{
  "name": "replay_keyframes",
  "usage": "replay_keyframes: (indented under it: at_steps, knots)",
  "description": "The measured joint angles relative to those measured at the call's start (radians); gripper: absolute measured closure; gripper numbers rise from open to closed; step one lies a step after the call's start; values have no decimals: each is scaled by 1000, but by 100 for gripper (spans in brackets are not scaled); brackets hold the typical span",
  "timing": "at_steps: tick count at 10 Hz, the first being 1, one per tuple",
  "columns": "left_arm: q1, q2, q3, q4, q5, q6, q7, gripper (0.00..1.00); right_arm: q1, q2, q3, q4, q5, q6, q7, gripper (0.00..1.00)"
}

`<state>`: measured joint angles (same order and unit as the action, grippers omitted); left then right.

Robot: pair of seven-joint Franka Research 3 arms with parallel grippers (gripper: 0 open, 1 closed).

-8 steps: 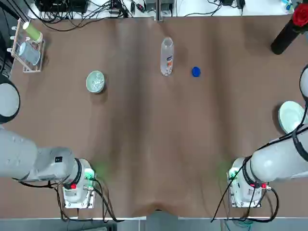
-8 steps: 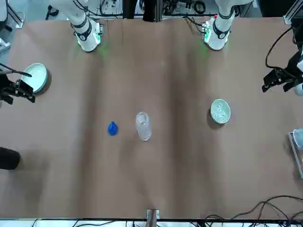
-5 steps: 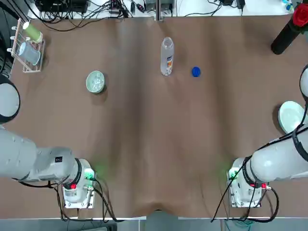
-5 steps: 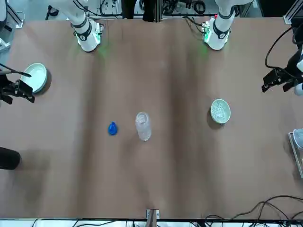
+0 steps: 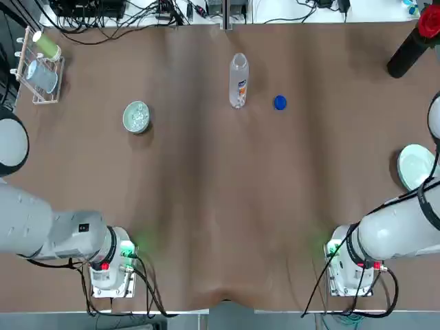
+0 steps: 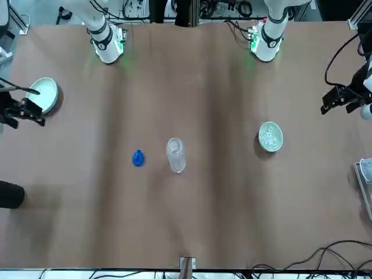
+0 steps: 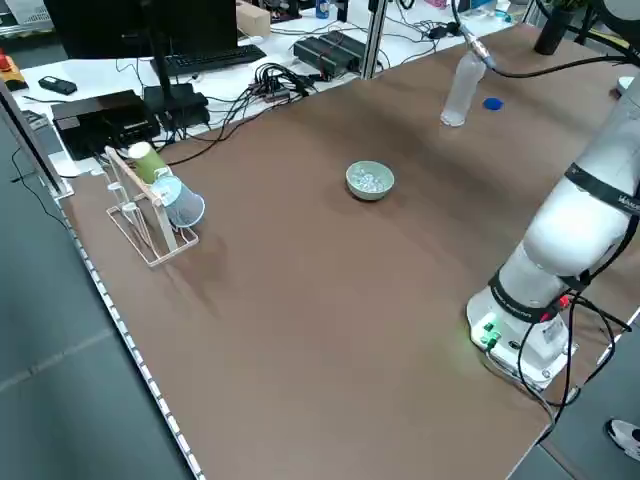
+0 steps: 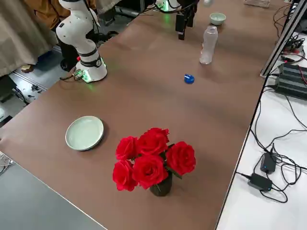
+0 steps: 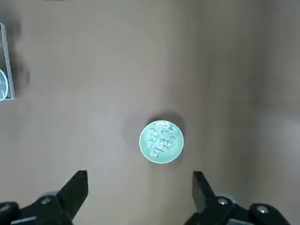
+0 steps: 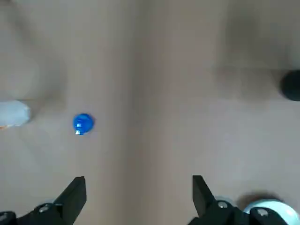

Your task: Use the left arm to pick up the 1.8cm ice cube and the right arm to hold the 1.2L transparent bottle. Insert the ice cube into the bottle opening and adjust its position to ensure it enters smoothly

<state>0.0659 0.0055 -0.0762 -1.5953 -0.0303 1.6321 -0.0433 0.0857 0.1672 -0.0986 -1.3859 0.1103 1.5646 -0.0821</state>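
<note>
nearest you, on the bottle's robot side and well to its right, the right gripper (image 10: 139,179) hangs near the plate (image 5: 416,166); its fingers are wide apart with nothing between them. well to the bottle's left, also robot side, your left gripper (image 9: 140,176) has its fingers spread wide and empty. both have edged inward a touch; bowl, bottle and cap haven't moved, so i'd say you're only starting the approach.

next out, left of the bottle and a bit nearer you, sits the bowl (image 5: 136,117) with the ice cube (image 9: 161,138) among others like it. you've open table around it, but its rim could catch a fingertip.

the bottle (image 5: 238,80) stands upright and uncapped, its opening (image 6: 174,143) free; the blue cap (image 5: 280,102) lies just to its right. come in from the right above that cap. far right of the bottle, watch the roses (image 8: 149,160); far left, the rack (image 7: 150,225); beyond it, the cables (image 5: 137,24).
</note>
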Motion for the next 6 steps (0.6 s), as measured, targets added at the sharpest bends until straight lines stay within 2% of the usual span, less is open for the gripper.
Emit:
replay_keyframes:
  at_steps: [1,3,5,6]
  knots:
    - [0,1,0,-24,0,15,0,2,7,28,1,-7,76,27,-2,0]
    - [0,3,-2,-110,0,90,0,2,40,96,4,-25,136,134,-81,0]
    - [-1,3,-10,-205,0,152,0,2,78,135,6,-69,197,237,-289,0]
    - [-1,3,-22,-254,0,181,0,2,80,139,6,-119,277,282,-400,0]
